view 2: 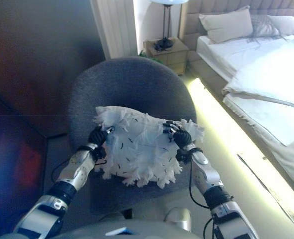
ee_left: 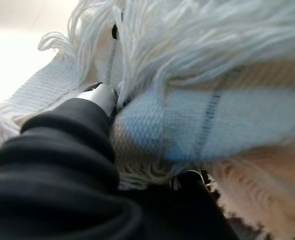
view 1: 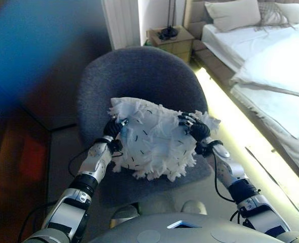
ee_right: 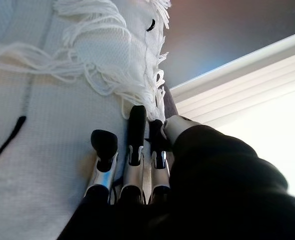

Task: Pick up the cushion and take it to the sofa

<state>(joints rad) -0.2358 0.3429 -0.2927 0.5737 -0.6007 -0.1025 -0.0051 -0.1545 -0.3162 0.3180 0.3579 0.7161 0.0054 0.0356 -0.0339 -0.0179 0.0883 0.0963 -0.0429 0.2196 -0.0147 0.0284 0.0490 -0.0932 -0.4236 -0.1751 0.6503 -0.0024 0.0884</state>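
A white fringed cushion (view 1: 154, 136) with short dark stitches is held between both my hands over the seat of a grey round chair (view 1: 139, 76). My left hand (view 1: 113, 129) grips its left edge, fingers curled into the fringe. My right hand (view 1: 195, 129) grips its right edge, fingers laid over the front face. In the right wrist view my fingers (ee_right: 135, 150) lie along the cushion's woven cloth (ee_right: 47, 125). In the left wrist view the cushion (ee_left: 212, 115) fills the picture and hides most of my fingers. The grey round chair is the sofa.
A bed (view 1: 271, 66) with white bedding and pillows stands to the right, with a lit strip (view 1: 230, 126) along its base. A wooden nightstand (view 1: 172, 43) with a lamp stands behind the chair. A dark wall (view 2: 37, 59) is on the left.
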